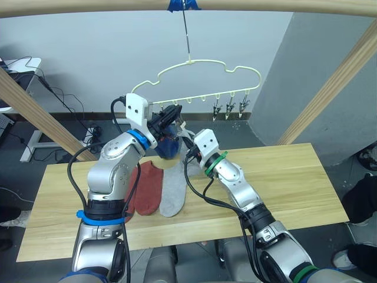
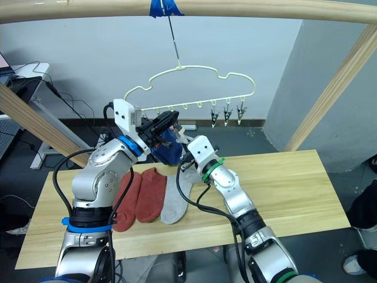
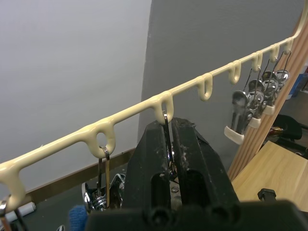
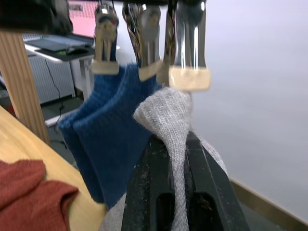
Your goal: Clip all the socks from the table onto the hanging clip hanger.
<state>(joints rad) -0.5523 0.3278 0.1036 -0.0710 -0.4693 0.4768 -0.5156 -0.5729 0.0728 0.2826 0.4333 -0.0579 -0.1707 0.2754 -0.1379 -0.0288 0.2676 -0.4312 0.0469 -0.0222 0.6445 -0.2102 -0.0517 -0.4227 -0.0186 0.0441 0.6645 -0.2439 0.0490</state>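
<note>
Pinching a light grey sock (image 4: pixel 169 126), the right gripper (image 4: pixel 174 144) lifts it just under a clip (image 4: pixel 188 72) (blue socks (image 4: pixel 113 130) already hang beside); the left gripper (image 3: pixel 169 159) squeezes that clip on the clip hanger (image 1: pixel 203 76).

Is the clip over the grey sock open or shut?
Open, it seems. The left gripper squeezes the clip, and the grey sock, held by the right gripper, sits just under it, not yet pinched.

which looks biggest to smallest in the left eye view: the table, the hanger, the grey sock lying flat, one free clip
1. table, widest by far
2. hanger
3. grey sock lying flat
4. free clip, smallest

The hanger hangs farther back than the table, so its true size against the others is unsure.
</note>
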